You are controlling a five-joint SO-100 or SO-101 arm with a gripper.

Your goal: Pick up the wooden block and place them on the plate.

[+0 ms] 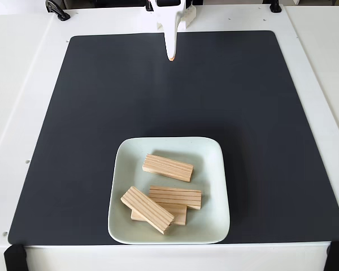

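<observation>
Four wooden blocks are lying inside the plate (214,169) in the fixed view, so the task is looking finished or very nearly finished, as far as I am able to judge. No block is showing on the dark mat (101,113) around the plate.

Starting from the near edge: the plate is sitting at about 6 o'clock on the mat, close to its near border. In the plate, the nearest block (147,209) is lying diagonally at about 7 o'clock of the plate's middle, and it is resting on top of a second block (178,215), which is mostly hidden under it. A third block (175,197) is lying level just behind, touching or overlapping these two; I cannot tell exactly how much. The fourth block (168,167) is lying apart from the pile, at about 12 o'clock of the plate's middle, slightly tilted.

Farther away, the mat is stretching up to the white table (22,84).

At the far side, at 12 o'clock of the mat, the white gripper (170,56) is hanging with its tip pointing down over the mat's far edge, well apart from the plate. Its fingers are appearing pressed together and are pinching nothing.

What is left, in my judgement, is nothing more than the arm resting.
</observation>
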